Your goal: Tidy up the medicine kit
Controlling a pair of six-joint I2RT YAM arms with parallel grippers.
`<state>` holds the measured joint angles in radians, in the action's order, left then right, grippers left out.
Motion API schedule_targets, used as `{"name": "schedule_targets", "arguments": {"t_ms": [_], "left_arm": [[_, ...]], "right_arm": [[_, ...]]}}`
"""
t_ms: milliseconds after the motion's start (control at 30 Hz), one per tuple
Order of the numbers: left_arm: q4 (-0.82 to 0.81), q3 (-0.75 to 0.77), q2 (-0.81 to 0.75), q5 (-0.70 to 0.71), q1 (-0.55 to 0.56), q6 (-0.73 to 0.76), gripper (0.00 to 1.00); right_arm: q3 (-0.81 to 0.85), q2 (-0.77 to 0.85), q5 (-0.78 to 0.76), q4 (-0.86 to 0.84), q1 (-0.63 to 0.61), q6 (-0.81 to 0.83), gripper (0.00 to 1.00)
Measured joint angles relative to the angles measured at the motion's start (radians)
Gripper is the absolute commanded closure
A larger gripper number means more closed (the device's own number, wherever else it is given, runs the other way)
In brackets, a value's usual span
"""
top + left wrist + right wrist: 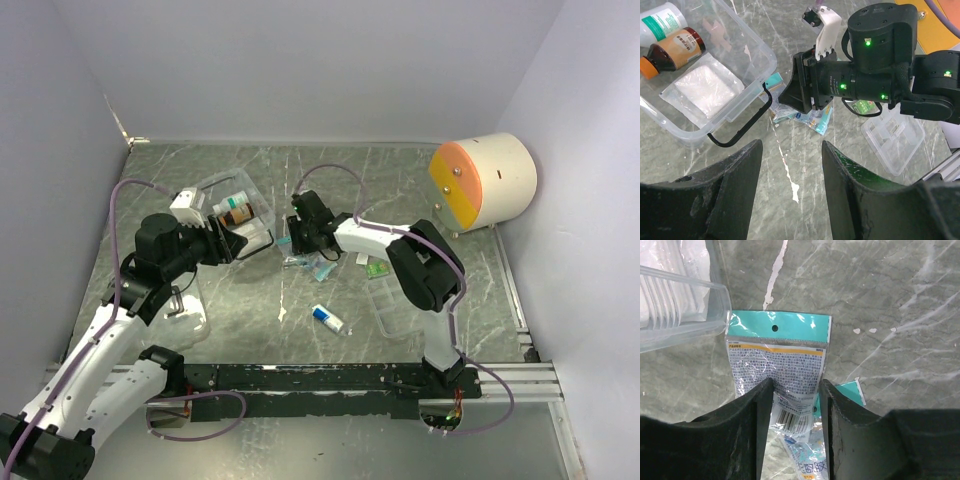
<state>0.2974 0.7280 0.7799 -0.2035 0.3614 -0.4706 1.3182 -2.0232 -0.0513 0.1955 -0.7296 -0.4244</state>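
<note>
Right of the clear plastic medicine kit (pixel 685 315), the right gripper (pixel 796 390) straddles a teal-topped printed sachet (pixel 777 350) for pickup, grip uncertain; the left gripper (pixel 791 150) gapes empty.

Lab test cell: white walls (pixel 320 60), marble tabletop (pixel 400 170), mounting rail (pixel 510 375).

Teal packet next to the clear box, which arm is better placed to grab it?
Right. The right gripper has its fingers either side of the teal-topped packet beside the clear box. The left gripper is open and empty, short of the packet.
</note>
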Motion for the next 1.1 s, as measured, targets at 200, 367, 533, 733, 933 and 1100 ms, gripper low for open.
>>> {"name": "schedule_targets", "arguments": {"t_ms": [200,367,533,733,933,1100], "left_arm": [[0.0,0.0,0.002,0.001,0.0,0.0,0.34],[0.001,0.0,0.003,0.016,0.0,-0.001,0.24],[0.014,0.0,-0.015,0.058,0.0,-0.009,0.11],[0.037,0.0,-0.042,0.1,0.0,-0.019,0.0],[0.04,0.0,-0.007,0.034,0.0,-0.036,0.14],[0.031,0.04,0.119,-0.12,0.0,-0.079,0.24]], "right_arm": [[0.034,-0.022,-0.011,0.023,-0.007,0.025,0.65],[0.056,-0.036,-0.043,0.035,-0.021,0.024,0.86],[-0.012,0.004,-0.069,-0.018,-0.027,-0.001,0.89],[-0.155,0.131,-0.099,-0.048,-0.027,-0.051,0.89],[-0.23,0.327,-0.108,-0.09,-0.027,-0.1,0.88],[-0.267,0.467,-0.036,-0.141,-0.032,-0.124,0.86]]}}
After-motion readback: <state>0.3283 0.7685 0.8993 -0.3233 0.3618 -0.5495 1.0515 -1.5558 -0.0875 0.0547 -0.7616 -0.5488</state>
